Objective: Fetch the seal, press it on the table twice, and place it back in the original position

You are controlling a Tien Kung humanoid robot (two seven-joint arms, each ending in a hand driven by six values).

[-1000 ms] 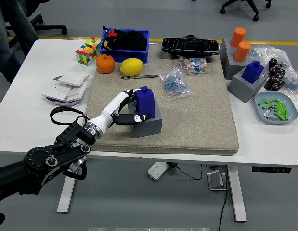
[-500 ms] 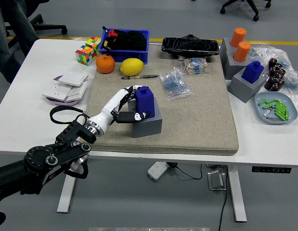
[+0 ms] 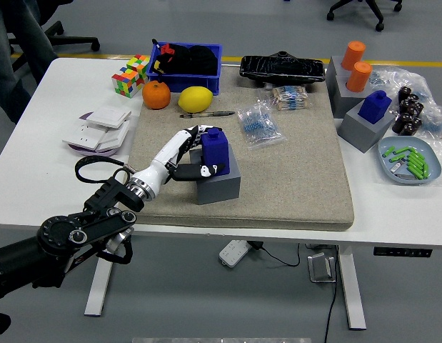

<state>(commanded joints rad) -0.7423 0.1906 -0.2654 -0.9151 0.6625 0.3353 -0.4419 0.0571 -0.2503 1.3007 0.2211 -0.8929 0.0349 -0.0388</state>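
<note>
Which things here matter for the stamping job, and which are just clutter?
Job: blue seal, its grey holder, left hand wrapped around the seal, tan mat.
Clutter: orange, lemon, pen, puzzle cube, blue bin, green pieces tray.

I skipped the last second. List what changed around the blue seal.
The left hand shifted slightly up and farther around the blue seal, fingers closing on it. The seal has not left its grey holder. Everything else on the beige mat stayed put.
</note>
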